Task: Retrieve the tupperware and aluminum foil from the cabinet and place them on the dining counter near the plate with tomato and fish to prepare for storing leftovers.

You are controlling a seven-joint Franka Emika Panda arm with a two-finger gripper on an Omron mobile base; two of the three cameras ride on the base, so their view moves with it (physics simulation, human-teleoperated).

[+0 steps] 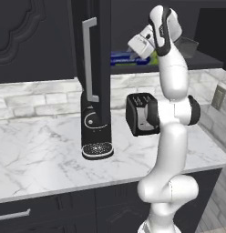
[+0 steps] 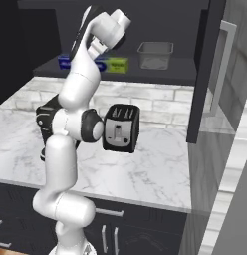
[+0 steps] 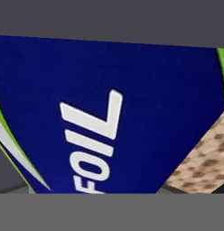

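The cabinet stands open, its black door [image 1: 102, 54] swung out with a long silver handle [image 1: 89, 59]. On its shelf lies the aluminum foil [image 2: 117, 64], a blue box with a green-yellow end, also seen as the foil box [image 1: 120, 58]. My gripper [image 1: 134, 51] reaches down onto the box's middle, and the hand [image 2: 99, 50] covers that part. In the hand view the blue foil box [image 3: 109, 113] with white lettering sits right against the camera, and my fingers are hidden. The grey tupperware [image 2: 155, 55] stands on the same shelf, to the right of the foil and apart from it.
A black toaster [image 1: 142, 113] sits on the marble worktop [image 1: 42, 154] below the shelf, close to my arm. A black coffee machine [image 1: 96, 132] stands under the open door. The door [image 2: 207, 74] juts out to the left of the shelf.
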